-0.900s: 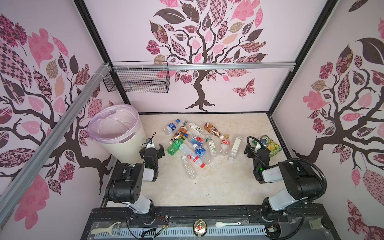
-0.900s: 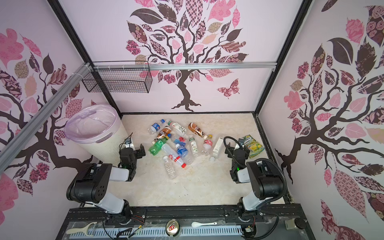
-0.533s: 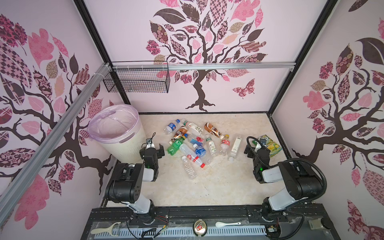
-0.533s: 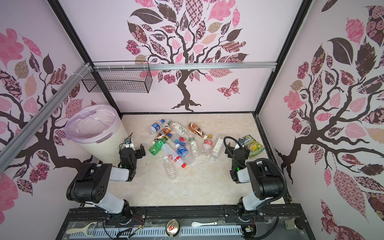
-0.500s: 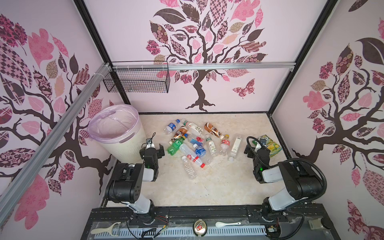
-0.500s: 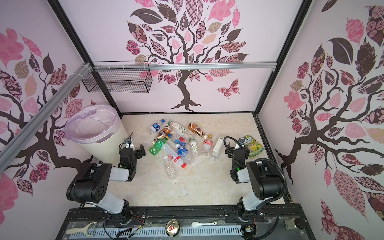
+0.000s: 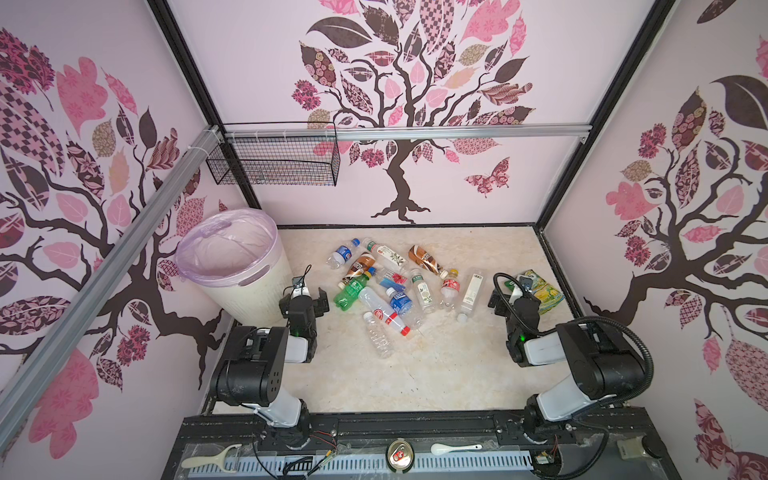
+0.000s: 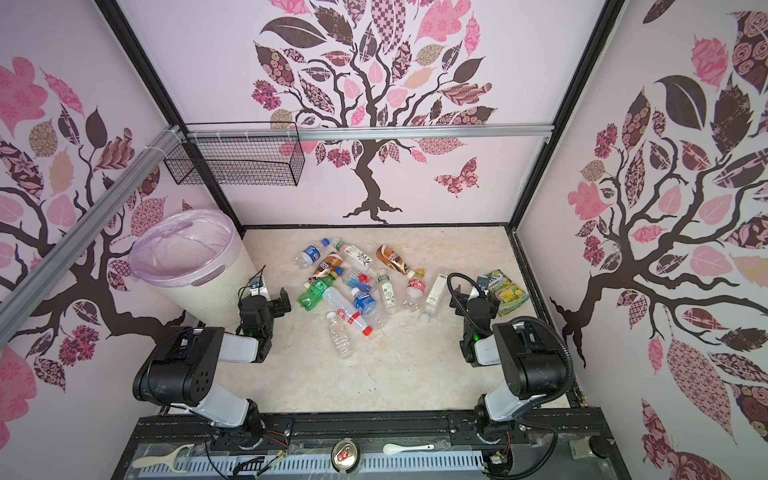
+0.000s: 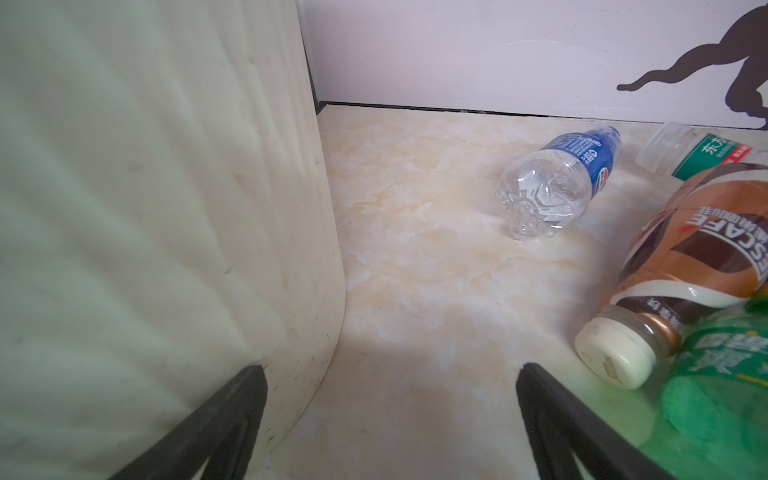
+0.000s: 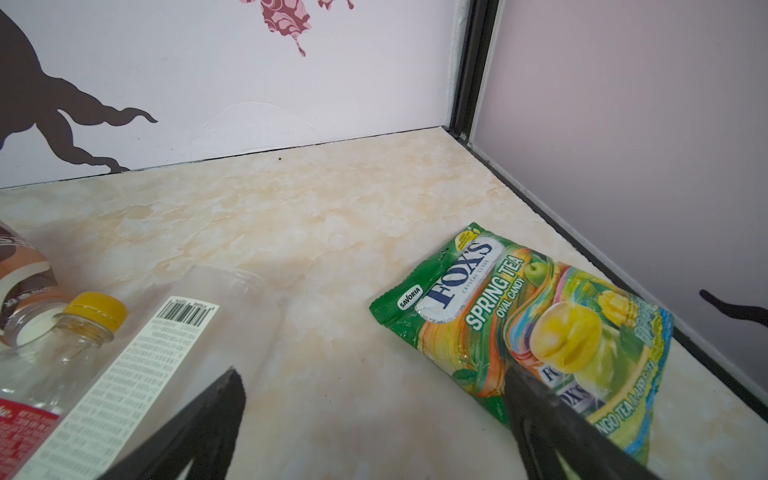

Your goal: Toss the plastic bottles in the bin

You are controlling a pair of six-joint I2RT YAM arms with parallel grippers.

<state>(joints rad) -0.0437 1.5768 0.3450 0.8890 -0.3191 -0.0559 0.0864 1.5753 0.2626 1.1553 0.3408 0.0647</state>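
Black-and-white arms, black claws, looped cable, green LEDs

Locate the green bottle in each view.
In a top view: green bottle, the bottle nearest the left tool.
In a top view: same spot.
Left wrist: green bottle beside the brown bottle.
Right wrist: not in it.
Landmark in all four: tree trunk decal.

My left fingers have bare tabletop at twelve o'clock; the bin crowds nine, bottles crowd three. My right fingers face open tabletop at twelve, white bottle at nine, packet at three.
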